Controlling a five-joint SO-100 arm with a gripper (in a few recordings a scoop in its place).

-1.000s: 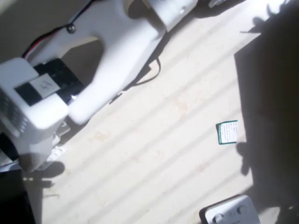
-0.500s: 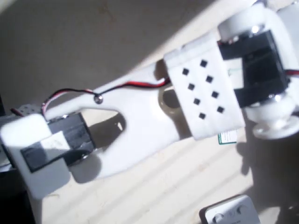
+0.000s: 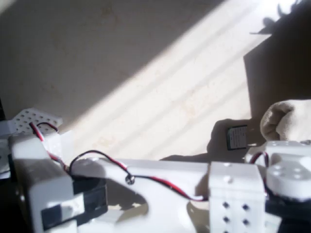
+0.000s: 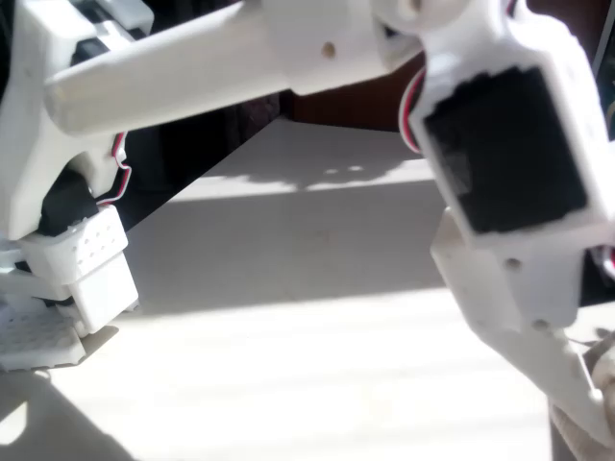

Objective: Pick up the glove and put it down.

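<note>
The table [image 3: 160,97] was pale and sunlit, with the white arm [image 3: 160,179] lying across its lower part in the overhead view. To the right lay the small card [image 3: 237,138] in shadow, then the glove [image 3: 286,119] at the edge, apparently lifted by the gripper. The fixed view showed only a bit of fabric low at its right edge, so I could not tell how far the jaws stood apart.

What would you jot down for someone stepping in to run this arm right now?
Gripper: its fingertips are out of sight, so open or shut cannot be told; in the fixed view its tapered finger reaches down at the right edge.
Glove: beige fabric bulging at the overhead view's right edge, just above the white wrist housing; looks lifted, though the grip itself is hidden.
Small green-edged card: on the table, in shadow, left of the glove.
Done: arm has reached the glove.
Left: confirm the hold, then set the glove down.
</note>
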